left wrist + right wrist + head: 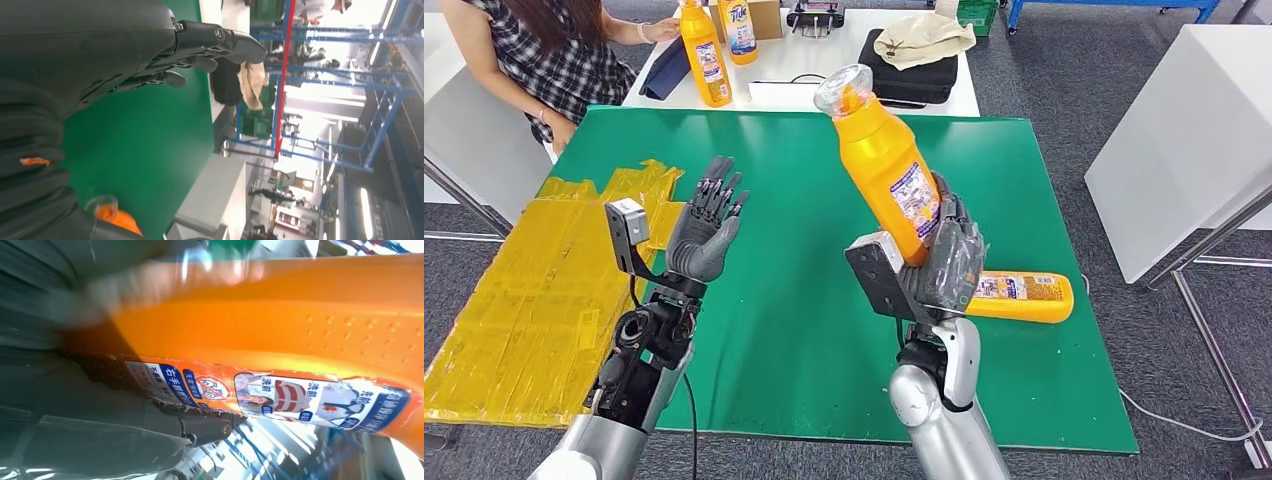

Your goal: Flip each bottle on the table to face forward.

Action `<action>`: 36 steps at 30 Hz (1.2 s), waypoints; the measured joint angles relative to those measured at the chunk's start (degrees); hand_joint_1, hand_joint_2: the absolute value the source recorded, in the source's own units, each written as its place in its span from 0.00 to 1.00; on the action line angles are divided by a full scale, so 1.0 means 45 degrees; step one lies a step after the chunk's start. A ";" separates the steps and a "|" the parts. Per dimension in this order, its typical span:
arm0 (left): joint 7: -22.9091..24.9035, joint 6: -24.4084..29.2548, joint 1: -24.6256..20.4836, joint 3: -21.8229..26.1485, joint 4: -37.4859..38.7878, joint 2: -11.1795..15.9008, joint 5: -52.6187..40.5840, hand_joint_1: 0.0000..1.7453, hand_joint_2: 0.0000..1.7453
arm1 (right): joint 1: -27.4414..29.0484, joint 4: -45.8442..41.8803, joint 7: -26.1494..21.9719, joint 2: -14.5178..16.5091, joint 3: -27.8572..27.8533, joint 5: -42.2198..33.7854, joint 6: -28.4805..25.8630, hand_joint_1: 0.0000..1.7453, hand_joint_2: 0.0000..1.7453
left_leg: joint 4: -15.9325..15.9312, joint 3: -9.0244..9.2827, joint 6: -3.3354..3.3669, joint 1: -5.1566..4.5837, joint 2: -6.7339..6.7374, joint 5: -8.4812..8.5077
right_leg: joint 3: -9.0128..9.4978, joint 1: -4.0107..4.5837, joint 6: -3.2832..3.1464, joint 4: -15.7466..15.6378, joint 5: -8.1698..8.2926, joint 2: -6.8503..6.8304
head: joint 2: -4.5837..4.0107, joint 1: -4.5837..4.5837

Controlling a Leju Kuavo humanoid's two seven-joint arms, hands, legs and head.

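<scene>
The right hand (946, 262) grasps the orange bottle (886, 165) low on its smooth, probably slippery body, tilted above the table (794, 330), while the left hand (706, 225) has fingers (720, 187) released.

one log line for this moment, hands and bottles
right hand: grips tilted orange plastic bottle above green table | left hand: raised, fingers apart | second orange bottle: lying on table
</scene>
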 joint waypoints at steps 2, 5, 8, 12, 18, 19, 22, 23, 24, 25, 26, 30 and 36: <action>0.0000 0.0009 0.0021 -0.0336 -0.0075 -0.0040 0.0204 0.00 1.00 | -0.0452 0.0834 0.0462 0.0142 0.0039 -0.0198 0.0106 1.00 1.00 | -0.0001 0.0000 -0.0001 0.0002 0.0002 0.0002 | -0.0001 0.0002 0.0000 0.0001 0.0000 0.0000 | 0.0000 0.0001; -0.0004 0.0017 0.0077 -0.0781 -0.0164 -0.0072 0.0431 0.00 1.00 | -0.1115 0.2195 0.0841 0.0278 0.0173 -0.0675 -0.0034 1.00 1.00 | -0.0002 -0.0001 -0.0003 0.0001 0.0000 0.0008 | 0.0001 0.0001 0.0000 0.0004 0.0000 -0.0005 | 0.0000 0.0005; -0.0036 0.0046 0.0245 -0.1037 -0.0337 -0.0066 0.0570 0.00 1.00 | -0.1489 0.3193 0.0878 0.0367 0.0305 -0.0976 -0.0143 1.00 1.00 | -0.0001 -0.0004 -0.0003 -0.0003 -0.0001 0.0010 | 0.0003 -0.0003 0.0000 0.0005 0.0000 -0.0005 | 0.0000 0.0004; -0.0029 0.0174 0.0640 -0.1301 -0.0867 -0.0019 0.0813 0.00 1.00 | -0.1765 0.4138 0.0927 0.0419 0.0535 -0.1302 -0.0018 1.00 1.00 | 0.0000 -0.0021 -0.0002 -0.0006 -0.0009 0.0008 | -0.0009 -0.0007 0.0001 0.0005 0.0000 -0.0007 | 0.0001 0.0006; 0.0164 0.0519 0.0972 -0.1569 -0.1486 0.0080 0.1127 0.00 1.00 | -0.2321 0.5103 0.1612 0.0459 0.1755 -0.1752 0.0103 1.00 1.00 | -0.0001 -0.0038 -0.0002 -0.0004 -0.0007 0.0008 | -0.0034 -0.0005 0.0000 0.0005 0.0000 -0.0007 | 0.0000 0.0004; 0.0172 0.0565 0.0979 -0.1597 -0.1506 0.0087 0.1161 0.00 1.00 | -0.2401 0.5210 0.1766 0.0466 0.2092 -0.1864 0.0073 1.00 1.00 | -0.0001 -0.0038 -0.0002 -0.0003 -0.0007 0.0008 | -0.0034 -0.0004 0.0000 0.0005 0.0000 -0.0007 | 0.0000 0.0002; 0.0202 0.0770 0.0963 -0.1632 -0.1519 0.0112 0.1294 0.00 1.00 | -0.2613 0.5397 0.2171 0.0494 0.3197 -0.2214 -0.0082 1.00 1.00 | -0.0001 -0.0038 -0.0003 -0.0001 -0.0006 0.0009 | -0.0039 -0.0001 0.0000 0.0005 0.0000 -0.0005 | 0.0001 0.0002; 0.0228 0.0862 0.0947 -0.1631 -0.1527 0.0134 0.1364 0.00 1.00 | -0.2696 0.5428 0.2274 0.0500 0.3592 -0.2289 -0.0160 1.00 1.00 | -0.0001 -0.0039 -0.0003 0.0000 -0.0005 0.0010 | -0.0040 -0.0001 0.0000 0.0006 0.0000 -0.0005 | 0.0001 0.0004; 0.0267 0.0956 0.0934 -0.1624 -0.1548 0.0165 0.1440 0.00 1.00 | -0.2772 0.5445 0.2356 0.0502 0.3964 -0.2324 -0.0249 1.00 1.00 | -0.0001 -0.0039 -0.0003 0.0000 -0.0005 0.0010 | -0.0040 0.0000 0.0000 0.0007 0.0000 -0.0005 | 0.0001 0.0003; 0.0311 0.1052 0.0930 -0.1610 -0.1581 0.0206 0.1508 0.00 1.00 | -0.2825 0.5438 0.2419 0.0505 0.4276 -0.2324 -0.0319 1.00 1.00 | -0.0001 -0.0039 -0.0004 0.0000 -0.0005 0.0010 | -0.0039 -0.0001 0.0000 0.0007 0.0000 -0.0006 | 0.0001 0.0004; 0.0366 0.1135 0.0944 -0.1590 -0.1630 0.0256 0.1570 0.00 1.00 | -0.2853 0.5400 0.2476 0.0510 0.4574 -0.2297 -0.0370 1.00 1.00 | -0.0001 -0.0040 -0.0004 0.0000 -0.0005 0.0010 | -0.0039 -0.0001 -0.0001 0.0008 0.0000 -0.0006 | 0.0001 0.0004; 0.0477 0.1285 0.1034 -0.1503 -0.1763 0.0397 0.1682 0.00 1.00 | -0.2857 0.5229 0.2576 0.0540 0.5431 -0.2156 -0.0413 1.00 1.00 | -0.0001 -0.0044 -0.0004 -0.0001 -0.0006 0.0010 | -0.0042 -0.0002 -0.0001 0.0008 -0.0002 -0.0006 | 0.0001 0.0004; 0.0491 0.1303 0.1070 -0.1455 -0.1852 0.0522 0.1693 0.00 1.00 | -0.2860 0.5163 0.2630 0.0567 0.5873 -0.2126 -0.0415 1.00 1.00 | -0.0001 -0.0050 -0.0003 -0.0004 -0.0010 0.0009 | -0.0041 -0.0006 -0.0002 0.0007 -0.0002 -0.0009 | 0.0000 0.0006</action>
